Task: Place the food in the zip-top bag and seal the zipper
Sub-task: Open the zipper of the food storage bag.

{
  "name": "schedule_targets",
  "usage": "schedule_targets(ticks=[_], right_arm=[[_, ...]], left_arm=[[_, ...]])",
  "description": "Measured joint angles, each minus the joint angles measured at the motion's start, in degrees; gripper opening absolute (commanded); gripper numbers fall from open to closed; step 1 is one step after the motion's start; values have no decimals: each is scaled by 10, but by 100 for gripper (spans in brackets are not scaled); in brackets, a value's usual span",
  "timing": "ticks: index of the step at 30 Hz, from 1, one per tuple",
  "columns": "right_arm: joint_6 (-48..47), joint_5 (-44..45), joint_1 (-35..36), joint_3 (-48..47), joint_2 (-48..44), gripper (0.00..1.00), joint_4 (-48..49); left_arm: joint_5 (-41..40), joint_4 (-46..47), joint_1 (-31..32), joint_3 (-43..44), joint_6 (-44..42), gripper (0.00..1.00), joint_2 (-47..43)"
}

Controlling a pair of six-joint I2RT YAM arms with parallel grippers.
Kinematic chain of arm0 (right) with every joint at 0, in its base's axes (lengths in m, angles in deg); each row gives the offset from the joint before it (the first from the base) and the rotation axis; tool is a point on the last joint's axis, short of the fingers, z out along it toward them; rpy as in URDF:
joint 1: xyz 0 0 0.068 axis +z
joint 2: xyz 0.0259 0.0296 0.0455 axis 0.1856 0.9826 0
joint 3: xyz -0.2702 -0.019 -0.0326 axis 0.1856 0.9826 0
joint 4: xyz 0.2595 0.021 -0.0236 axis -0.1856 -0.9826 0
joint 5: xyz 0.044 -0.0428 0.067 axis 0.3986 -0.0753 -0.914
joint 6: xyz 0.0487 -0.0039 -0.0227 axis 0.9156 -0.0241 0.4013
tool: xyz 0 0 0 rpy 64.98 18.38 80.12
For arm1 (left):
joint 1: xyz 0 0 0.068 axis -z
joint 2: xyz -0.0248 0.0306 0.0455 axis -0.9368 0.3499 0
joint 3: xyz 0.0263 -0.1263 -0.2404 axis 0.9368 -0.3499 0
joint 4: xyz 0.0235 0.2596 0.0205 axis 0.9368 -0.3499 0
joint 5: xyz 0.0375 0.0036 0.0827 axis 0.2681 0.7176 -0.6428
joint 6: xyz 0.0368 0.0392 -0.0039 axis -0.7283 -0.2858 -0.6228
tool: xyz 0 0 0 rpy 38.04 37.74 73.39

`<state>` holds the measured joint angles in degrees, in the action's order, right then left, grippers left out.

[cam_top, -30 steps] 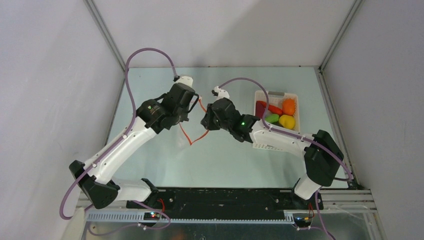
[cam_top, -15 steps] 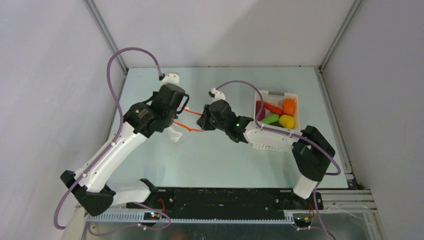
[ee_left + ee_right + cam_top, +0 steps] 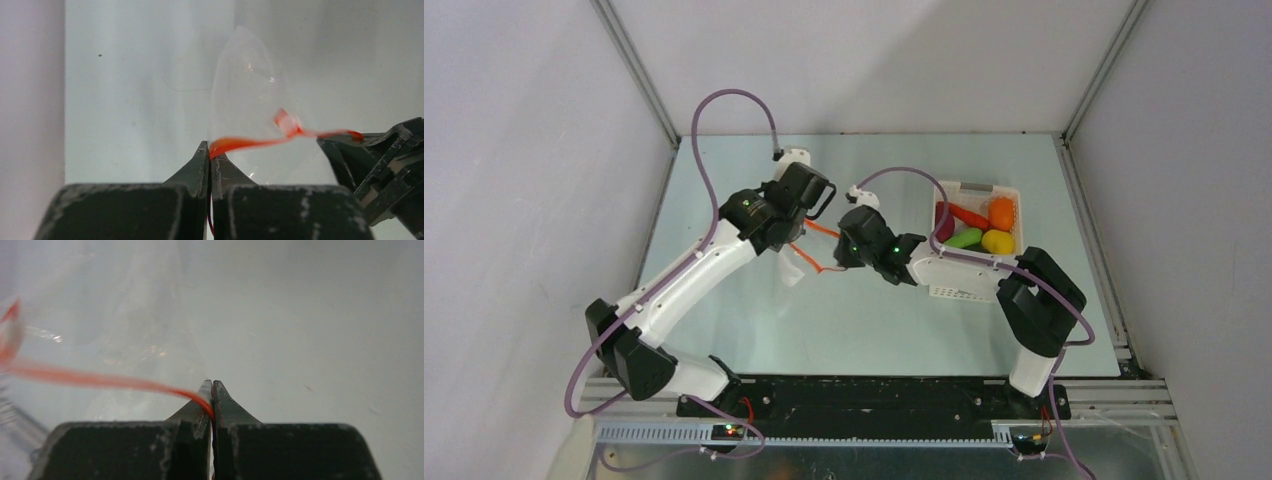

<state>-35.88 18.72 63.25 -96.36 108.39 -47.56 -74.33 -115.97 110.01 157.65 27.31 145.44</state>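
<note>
The clear zip-top bag [image 3: 792, 268] hangs between my two grippers above the table's middle; it also shows in the left wrist view [image 3: 250, 90] and the right wrist view [image 3: 125, 325]. Its orange-red zipper [image 3: 816, 248] stretches between them. My left gripper [image 3: 210, 150] is shut on one end of the zipper [image 3: 245, 143]. My right gripper [image 3: 212, 387] is shut on the other end of the zipper [image 3: 100, 380]. The food [image 3: 984, 228], an orange, a yellow lemon, red, green and purple pieces, lies in the white basket [image 3: 964, 285] at the right.
The right arm's forearm [image 3: 944, 270] lies across the basket's near side. The right gripper's black body [image 3: 385, 170] shows at the right of the left wrist view. Grey walls stand round the pale table [image 3: 854, 330].
</note>
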Motion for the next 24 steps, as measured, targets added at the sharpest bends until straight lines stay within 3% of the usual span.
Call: schedule_targets(ticks=[3,13,16,17,19,24], right_arm=[[4,18,-13,55,-10,10,-3],[2,52,-31,108,-61,43,-51],[-6,51,-33,112,-97,67,-65],[-6,52,-33,112,-110,84,-68],[-12,57,-34,112,-148,97,-79],[-20,109,-35,112,-272,99,-113]], left_arm=[[27,11,2,-22,11,0,2],[110,108,10,-96,24,0,-2],[129,136,11,-109,30,0,-1],[133,142,11,-110,31,0,-1],[136,153,12,-110,35,0,-1],[139,173,13,-111,39,0,-1]])
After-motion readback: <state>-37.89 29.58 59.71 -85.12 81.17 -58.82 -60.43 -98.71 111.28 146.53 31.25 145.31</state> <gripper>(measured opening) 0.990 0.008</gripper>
